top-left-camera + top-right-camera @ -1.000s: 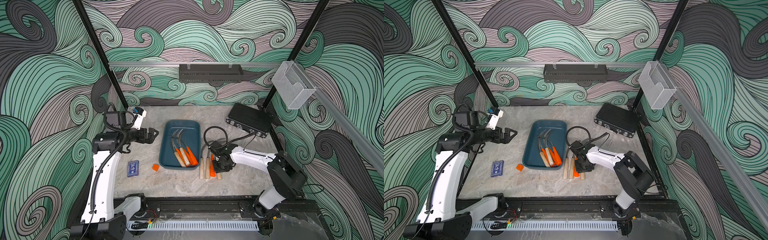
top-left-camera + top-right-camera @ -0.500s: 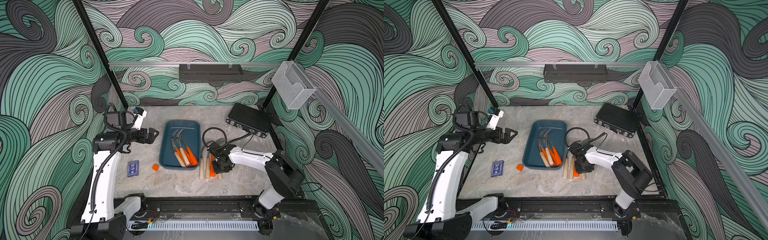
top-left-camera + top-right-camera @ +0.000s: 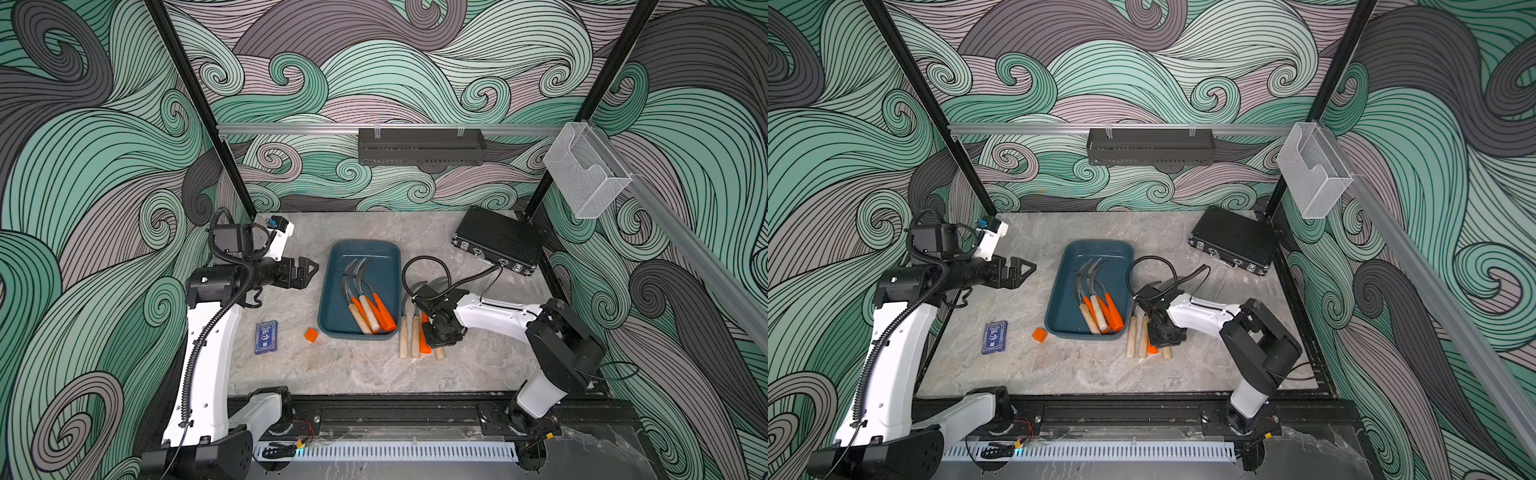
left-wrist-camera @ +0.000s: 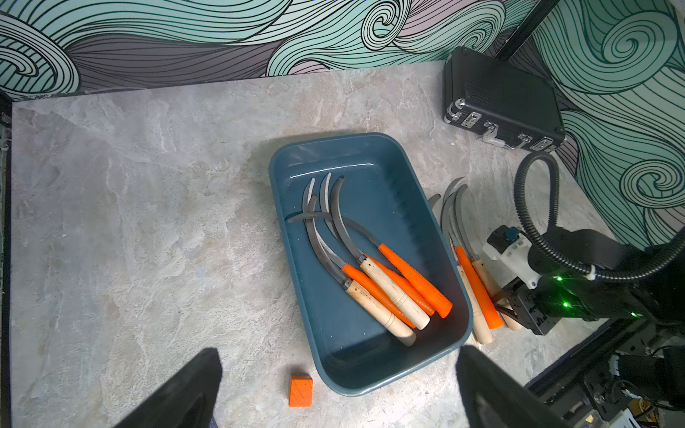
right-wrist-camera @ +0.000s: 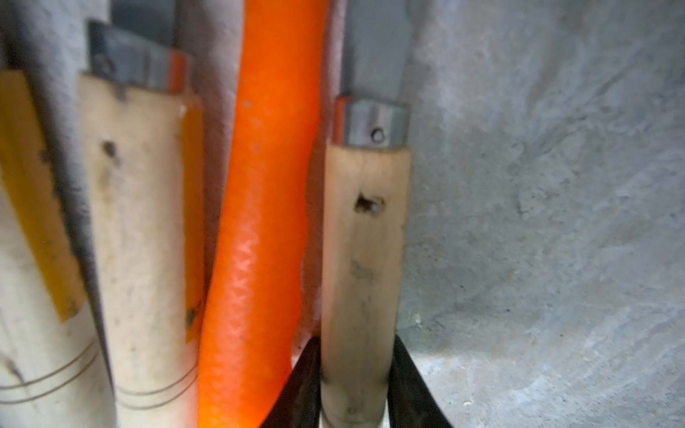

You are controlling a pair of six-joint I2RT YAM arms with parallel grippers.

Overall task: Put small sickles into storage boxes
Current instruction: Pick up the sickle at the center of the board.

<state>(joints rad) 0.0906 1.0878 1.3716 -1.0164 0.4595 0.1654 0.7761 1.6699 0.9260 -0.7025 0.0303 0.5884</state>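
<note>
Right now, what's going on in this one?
The right gripper is shut on a wooden-handled sickle lying on the table beside three other sickles, next to the teal tray. Several sickles already lie in the tray. The left gripper hangs open beside it, holding nothing.

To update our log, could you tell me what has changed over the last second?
The right gripper has shut on the pale wooden handle of the outermost sickle lying on the table beside the teal tray; nothing is lifted yet. The open left gripper, the tray and its sickles stayed put.
</note>
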